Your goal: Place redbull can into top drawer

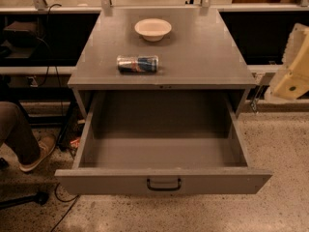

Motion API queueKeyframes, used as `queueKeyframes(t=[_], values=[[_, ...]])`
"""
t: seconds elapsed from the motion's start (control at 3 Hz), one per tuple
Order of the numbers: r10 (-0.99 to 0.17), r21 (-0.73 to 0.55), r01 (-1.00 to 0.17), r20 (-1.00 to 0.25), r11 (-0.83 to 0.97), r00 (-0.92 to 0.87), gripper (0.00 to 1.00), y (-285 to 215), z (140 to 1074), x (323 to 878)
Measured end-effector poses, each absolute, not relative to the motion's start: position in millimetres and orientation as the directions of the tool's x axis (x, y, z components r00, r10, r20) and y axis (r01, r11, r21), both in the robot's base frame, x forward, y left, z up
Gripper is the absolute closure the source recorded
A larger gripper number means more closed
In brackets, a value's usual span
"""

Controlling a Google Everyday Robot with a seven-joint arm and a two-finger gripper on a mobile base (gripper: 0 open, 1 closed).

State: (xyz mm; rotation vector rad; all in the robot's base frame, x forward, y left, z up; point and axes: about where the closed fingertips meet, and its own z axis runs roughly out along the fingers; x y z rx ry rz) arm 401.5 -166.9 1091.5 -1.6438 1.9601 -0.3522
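Observation:
The redbull can [137, 64] lies on its side on the grey cabinet top [203, 57], near its front edge, left of centre. The top drawer [164, 180] is pulled fully out below it and its inside shows nothing in it; a small black handle [164, 184] sits at the centre of its front panel. My gripper [292, 66] is the cream-coloured part at the right edge of the view, off to the right of the cabinet and well away from the can. It holds nothing that I can see.
A white round bowl [153, 29] stands on the cabinet top behind the can. A person's leg and shoe [29, 146] are at the left beside the drawer. Cables [63, 211] and a chair base lie on the floor at the lower left.

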Motion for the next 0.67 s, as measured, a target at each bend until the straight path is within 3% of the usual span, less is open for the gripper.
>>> queueKeyframes(t=[0.67], values=[[-0.964,-0.531,-0.82,-0.249,0.215,-0.092,0.0,-161.5,1092.9,405.7]])
